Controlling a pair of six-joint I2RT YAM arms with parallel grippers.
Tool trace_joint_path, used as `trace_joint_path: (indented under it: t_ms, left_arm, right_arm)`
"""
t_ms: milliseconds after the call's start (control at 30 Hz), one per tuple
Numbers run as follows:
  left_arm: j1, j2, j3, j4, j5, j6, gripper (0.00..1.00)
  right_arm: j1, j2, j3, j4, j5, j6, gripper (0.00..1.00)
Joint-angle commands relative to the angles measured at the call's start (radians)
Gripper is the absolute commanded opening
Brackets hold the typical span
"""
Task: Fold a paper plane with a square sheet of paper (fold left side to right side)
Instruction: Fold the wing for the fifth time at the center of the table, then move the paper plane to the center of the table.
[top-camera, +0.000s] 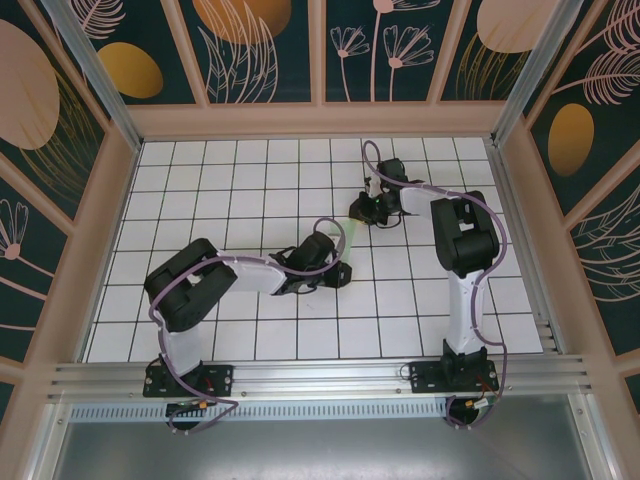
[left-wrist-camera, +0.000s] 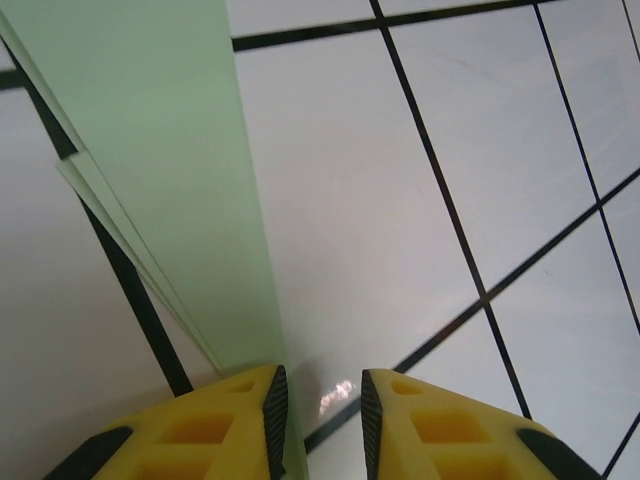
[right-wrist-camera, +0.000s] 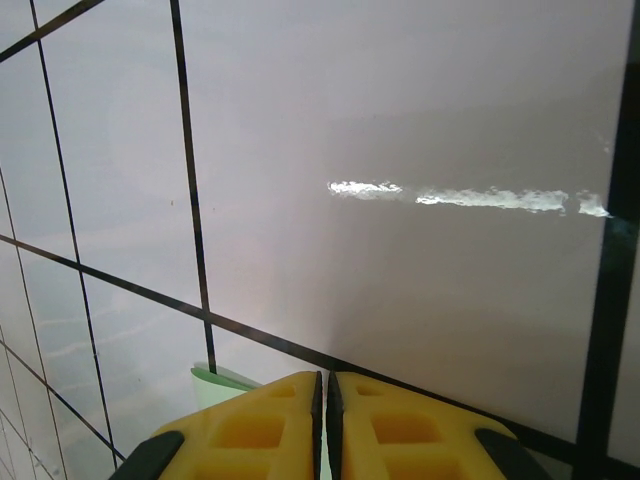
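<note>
The paper plane (top-camera: 351, 238) is a slim, layered strip of pale mint-green paper lying on the white tiles between my two grippers. In the left wrist view the paper plane (left-wrist-camera: 170, 180) runs up and away from my left gripper (left-wrist-camera: 318, 385), its right edge passing just inside the left finger. That gripper's jaws stand open, with bare tile showing in the gap. My left gripper (top-camera: 340, 272) sits at the strip's near end. My right gripper (top-camera: 362, 210) is at the far end. Its jaws (right-wrist-camera: 322, 378) are shut, and a corner of the paper plane (right-wrist-camera: 215, 385) sticks out from under the left finger.
The table (top-camera: 250, 180) is a white tiled grid with black lines, fenced by a wooden frame (top-camera: 320, 120) and patterned walls. An aluminium rail (top-camera: 320, 375) runs along the near edge where both arm bases are bolted.
</note>
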Motion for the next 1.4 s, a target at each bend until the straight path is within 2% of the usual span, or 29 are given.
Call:
trace_joint_path:
  t_ms: [0, 433, 700, 833, 933, 1100, 1233, 1367]
  left_arm:
    - [-0.031, -0.014, -0.050, -0.108, 0.062, 0.007, 0.30]
    - [-0.066, -0.072, -0.058, -0.112, 0.070, 0.018, 0.30]
    - [-0.065, -0.224, -0.109, -0.128, 0.004, 0.011, 0.30]
    - [-0.066, -0.296, -0.102, -0.212, -0.106, 0.006, 0.35]
    - [-0.065, -0.361, -0.110, -0.253, -0.226, -0.019, 0.38]
    - [-0.065, -0.471, -0.130, -0.332, -0.472, -0.076, 0.50]
    - [-0.066, -0.519, -0.141, -0.409, -0.644, -0.137, 0.56]
    - [-0.064, -0.573, -0.189, -0.404, -0.716, -0.193, 0.59]
  right_arm:
    - [-0.030, 0.063, 0.016, 0.032, 0.132, -0.028, 0.16]
    - [-0.019, 0.050, 0.038, 0.025, 0.101, -0.032, 0.19]
    - [-0.019, -0.024, 0.060, 0.018, 0.075, -0.034, 0.25]
    - [-0.019, -0.104, 0.062, 0.001, 0.097, -0.037, 0.29]
    - [-0.015, -0.177, 0.054, -0.035, 0.172, -0.046, 0.33]
    - [0.000, -0.298, 0.022, -0.130, 0.323, -0.025, 0.38]
    - [0.085, -0.366, 0.002, -0.202, 0.423, -0.007, 0.38]
    - [0.203, -0.348, 0.024, -0.272, 0.514, 0.029, 0.36]
